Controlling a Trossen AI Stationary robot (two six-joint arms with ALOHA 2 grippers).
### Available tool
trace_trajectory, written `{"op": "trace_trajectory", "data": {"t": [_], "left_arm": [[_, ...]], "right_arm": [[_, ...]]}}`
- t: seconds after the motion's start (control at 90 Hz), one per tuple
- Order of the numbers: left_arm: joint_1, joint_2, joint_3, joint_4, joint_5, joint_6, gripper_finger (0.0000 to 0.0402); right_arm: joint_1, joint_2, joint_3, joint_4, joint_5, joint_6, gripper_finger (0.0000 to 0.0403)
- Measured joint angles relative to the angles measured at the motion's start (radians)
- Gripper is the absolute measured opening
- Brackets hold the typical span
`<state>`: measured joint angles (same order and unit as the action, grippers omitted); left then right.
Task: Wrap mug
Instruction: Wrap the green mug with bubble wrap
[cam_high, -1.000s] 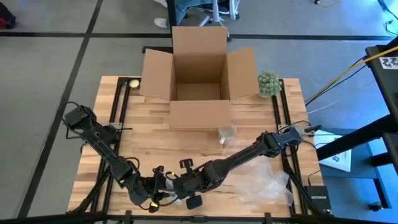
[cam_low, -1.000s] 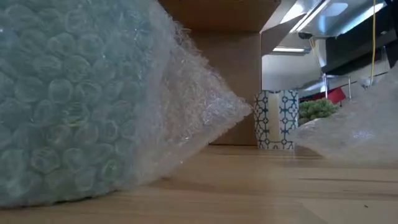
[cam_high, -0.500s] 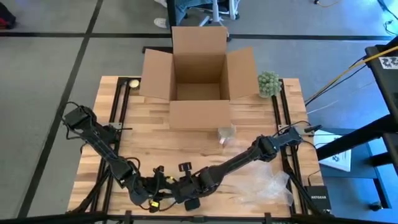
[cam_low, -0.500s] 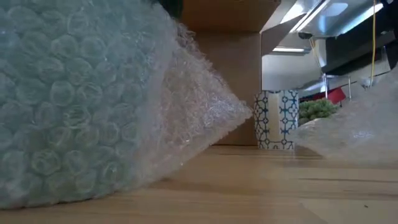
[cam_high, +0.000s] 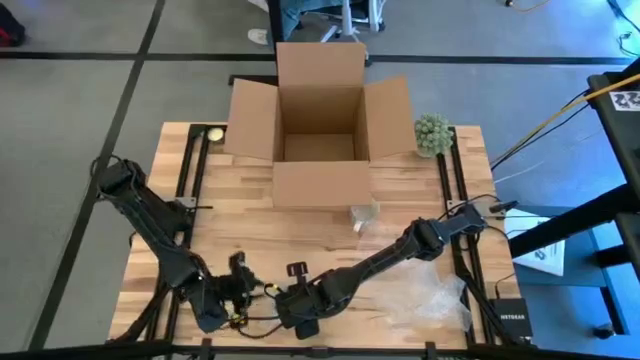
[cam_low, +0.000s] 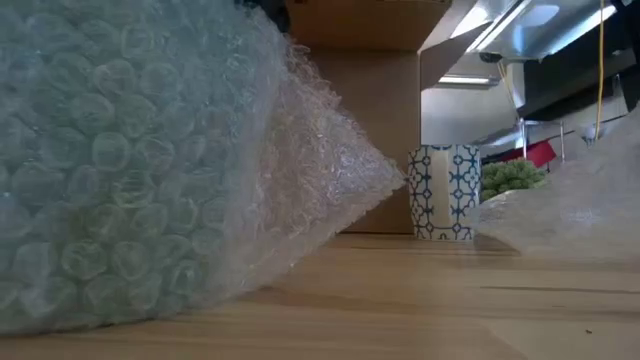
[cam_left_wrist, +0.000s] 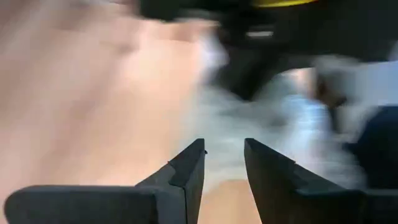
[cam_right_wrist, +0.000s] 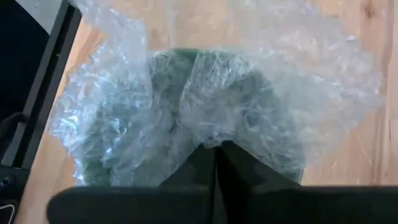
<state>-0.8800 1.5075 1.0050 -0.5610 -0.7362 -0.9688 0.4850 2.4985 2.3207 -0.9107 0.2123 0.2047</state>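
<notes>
A green mug is bundled in clear bubble wrap and rests on the table at the near edge, middle. My right gripper is shut on the wrap over the mug; in the high view it hides the bundle. My left gripper stands open just left of it, with nothing between its fingers. A blue-patterned white mug stands bare before the box. My right gripper pinches gathered bubble wrap on top of the green mug between its two shut fingers, several crumpled layers by the look. The fingers come from above, slanting down. The wrapped bundle rests with its underside on the table.
An open cardboard box stands at the far middle of the table. A second loose sheet of bubble wrap lies at the near right. A green spiky ball sits at the far right, a small pale ball at the far left.
My left gripper has drawn away from the bundle toward the table's left edge, and its arm has swung left with it. My right gripper has shifted a little left and nearer, still on the wrap. The bundle has settled slightly in the low view.
</notes>
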Motion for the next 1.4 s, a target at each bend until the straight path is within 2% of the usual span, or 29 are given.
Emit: {"op": "trace_trajectory", "data": {"t": [0.056, 0.111, 0.3, 0.411, 0.522, 0.678, 0.911, 1.111, 1.256, 1.4], "left_arm": [[0.015, 0.008, -0.030, -0.005, 0.001, -0.036, 0.0098], [0.025, 0.011, -0.056, 0.065, 0.017, -0.036, 0.0098], [0.038, 0.040, -0.075, 0.442, 0.070, 0.209, 0.0098], [0.052, 0.082, -0.074, 0.569, 0.123, 0.301, 0.0098], [0.069, 0.145, -0.075, 0.578, 0.167, 0.273, 0.0098], [0.077, 0.186, -0.071, 0.593, 0.178, 0.233, 0.0098], [0.076, 0.179, -0.071, 0.592, 0.193, 0.235, 0.0098], [0.076, 0.179, -0.073, 0.609, 0.198, 0.240, 0.0098], [0.072, 0.156, -0.077, 0.586, 0.227, 0.240, 0.0098], [0.058, 0.092, -0.078, 0.584, 0.234, 0.254, 0.0098]], "right_arm": [[0.000, 0.000, 0.000, 0.000, 0.000, 0.000, 0.0001], [0.000, 0.000, 0.000, 0.000, 0.000, 0.000, 0.0001], [0.000, 0.001, 0.000, 0.001, -0.002, -0.008, 0.0001], [0.000, 0.001, 0.000, 0.003, 0.003, -0.014, 0.0001], [0.000, 0.001, 0.000, 0.003, 0.003, -0.018, 0.0001], [0.010, -0.001, 0.029, -0.052, -0.004, -0.024, 0.0001], [0.026, -0.073, 0.036, -0.089, -0.008, -0.026, 0.0001], [0.017, -0.072, 0.027, 0.015, 0.083, -0.074, 0.0001], [0.004, -0.038, -0.027, 0.070, 0.074, -0.076, 0.0001], [0.007, -0.015, -0.062, 0.089, 0.014, -0.053, 0.0001]]}}
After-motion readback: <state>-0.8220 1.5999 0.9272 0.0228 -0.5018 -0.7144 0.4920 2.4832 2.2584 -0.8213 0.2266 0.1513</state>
